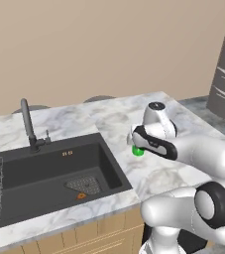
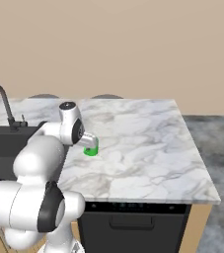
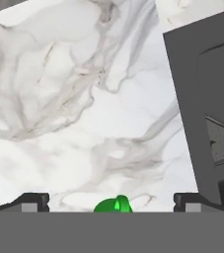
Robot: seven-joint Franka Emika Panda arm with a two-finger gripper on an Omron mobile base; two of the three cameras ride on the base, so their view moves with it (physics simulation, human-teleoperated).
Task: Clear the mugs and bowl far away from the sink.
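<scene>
Nearest us in the hand view, the green mug (image 3: 113, 204) sits low and centred between the two dark fingertips (image 3: 32, 201); the gripper (image 3: 111, 202) stands spread wide, clamped on nothing. From the base views we see the mug upright on the marble counter (image 2: 143, 143), directly beneath the hand; the sink (image 1: 44, 173) lies close to one side. We judge a straight descent would bracket the mug.

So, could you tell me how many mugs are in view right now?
1: a green mug on the marble counter right of the sink, under the open gripper. Others may be hidden behind the arm.
</scene>
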